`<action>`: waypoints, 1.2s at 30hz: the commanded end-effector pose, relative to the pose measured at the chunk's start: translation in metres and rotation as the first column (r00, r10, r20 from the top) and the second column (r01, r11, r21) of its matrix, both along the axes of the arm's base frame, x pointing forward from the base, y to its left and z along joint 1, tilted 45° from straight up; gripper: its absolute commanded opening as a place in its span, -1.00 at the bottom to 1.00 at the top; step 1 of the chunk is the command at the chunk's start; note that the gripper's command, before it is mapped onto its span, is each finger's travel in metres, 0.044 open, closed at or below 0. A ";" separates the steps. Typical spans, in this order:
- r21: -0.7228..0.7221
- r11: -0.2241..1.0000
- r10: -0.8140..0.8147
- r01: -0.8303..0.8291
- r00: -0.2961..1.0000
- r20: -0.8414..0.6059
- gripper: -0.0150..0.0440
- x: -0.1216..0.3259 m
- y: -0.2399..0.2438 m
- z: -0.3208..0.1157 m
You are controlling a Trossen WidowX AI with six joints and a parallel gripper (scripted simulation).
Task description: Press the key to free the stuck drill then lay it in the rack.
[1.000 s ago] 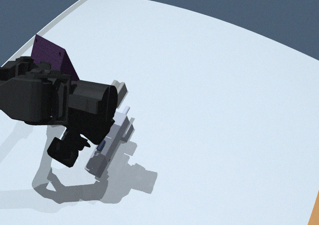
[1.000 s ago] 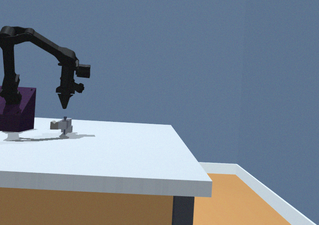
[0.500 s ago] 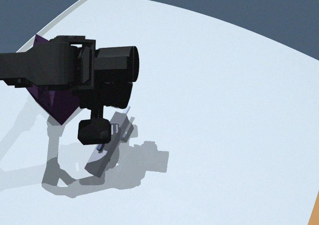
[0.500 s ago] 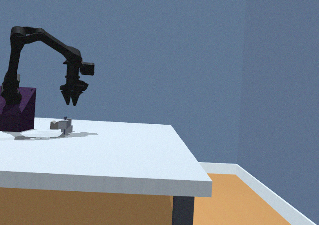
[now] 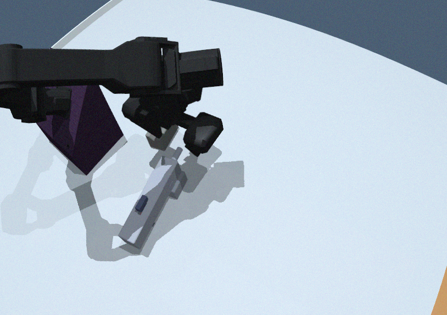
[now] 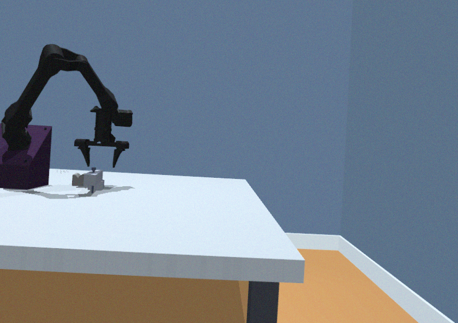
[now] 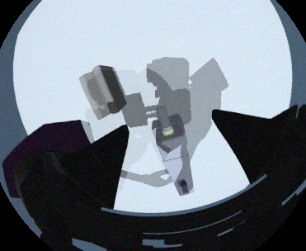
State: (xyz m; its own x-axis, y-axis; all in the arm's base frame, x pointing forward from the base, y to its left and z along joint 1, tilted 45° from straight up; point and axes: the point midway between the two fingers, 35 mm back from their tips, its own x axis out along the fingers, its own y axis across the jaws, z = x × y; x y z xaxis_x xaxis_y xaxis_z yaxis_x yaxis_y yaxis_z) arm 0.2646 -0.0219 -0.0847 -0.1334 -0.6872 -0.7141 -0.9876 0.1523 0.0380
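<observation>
Presently, gripper (image 5: 179, 145) (image 6: 101, 166) (image 7: 170, 121) opened, unladen, above block (image 5: 153, 197) (image 6: 90, 178) (image 7: 179, 165).
Drill (image 5: 178, 153) (image 7: 164, 117) should be centred between fingers, then drawn straight.

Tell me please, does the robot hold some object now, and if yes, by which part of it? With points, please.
Nothing is held. The tool (image 5: 179, 145) (image 6: 101, 166) (image 7: 170, 121) is open, its fingertips above the grey block (image 5: 149, 203) (image 6: 90, 180) (image 7: 185, 165).

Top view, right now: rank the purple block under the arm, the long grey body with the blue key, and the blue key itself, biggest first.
1. Purple block
2. Long grey body
3. Blue key
</observation>
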 end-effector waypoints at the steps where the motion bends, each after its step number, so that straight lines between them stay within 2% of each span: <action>1: 0.026 0.995 0.100 -0.097 0.990 -0.100 1.00 -0.009 0.003 -0.015; 15: 0.026 0.995 0.100 -0.098 0.990 -0.100 1.00 -0.009 0.001 -0.016; 36: 0.026 0.995 0.100 -0.098 0.990 -0.100 1.00 -0.012 -0.027 -0.033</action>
